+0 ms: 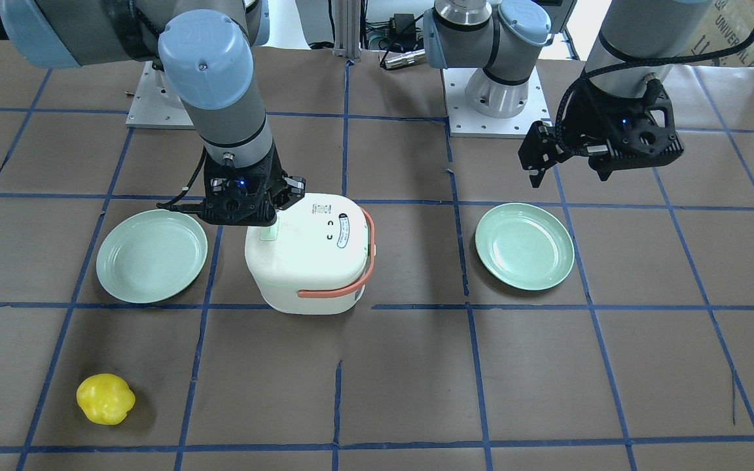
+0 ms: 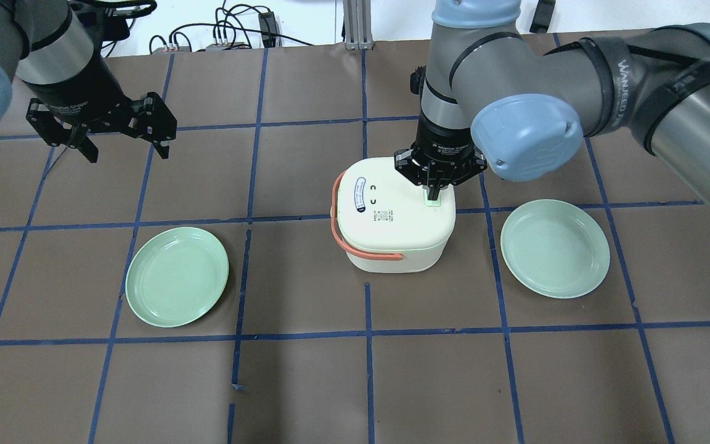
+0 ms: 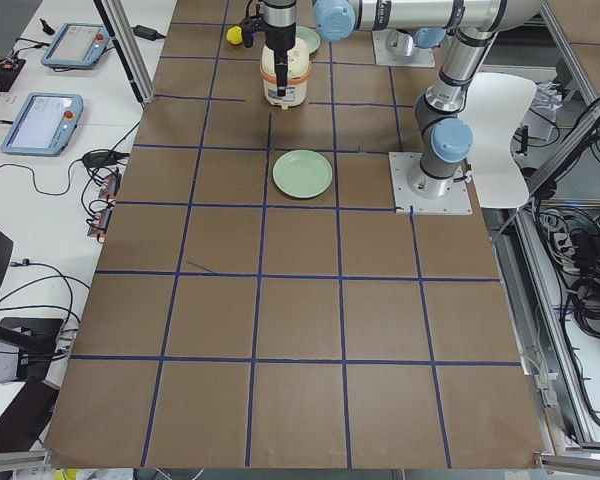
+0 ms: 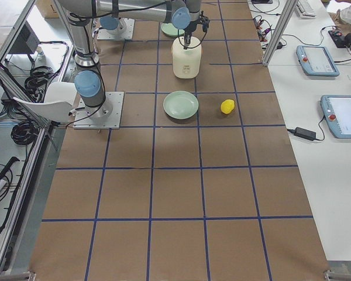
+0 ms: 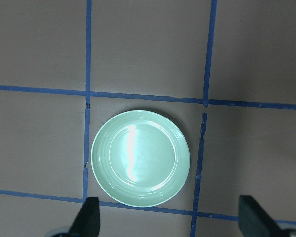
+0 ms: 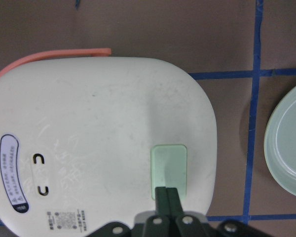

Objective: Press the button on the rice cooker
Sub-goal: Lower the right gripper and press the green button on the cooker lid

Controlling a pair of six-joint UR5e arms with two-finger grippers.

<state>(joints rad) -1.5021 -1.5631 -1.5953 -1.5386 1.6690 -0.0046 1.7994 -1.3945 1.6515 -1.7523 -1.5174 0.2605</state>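
A white rice cooker (image 2: 395,225) with an orange handle (image 2: 355,243) stands mid-table; it also shows in the front view (image 1: 308,252). Its pale green button (image 6: 169,168) is on the lid, also visible in the overhead view (image 2: 432,198). My right gripper (image 6: 166,193) is shut, its fingertips together on the near edge of the button; it shows in the overhead view (image 2: 434,190) too. My left gripper (image 2: 124,148) is open and empty, held high over the table on the left, above a green plate (image 5: 140,158).
Two green plates flank the cooker (image 2: 177,285) (image 2: 555,248). A yellow pepper-like toy (image 1: 105,399) lies near the operators' edge. Blue tape lines grid the brown table (image 2: 306,370).
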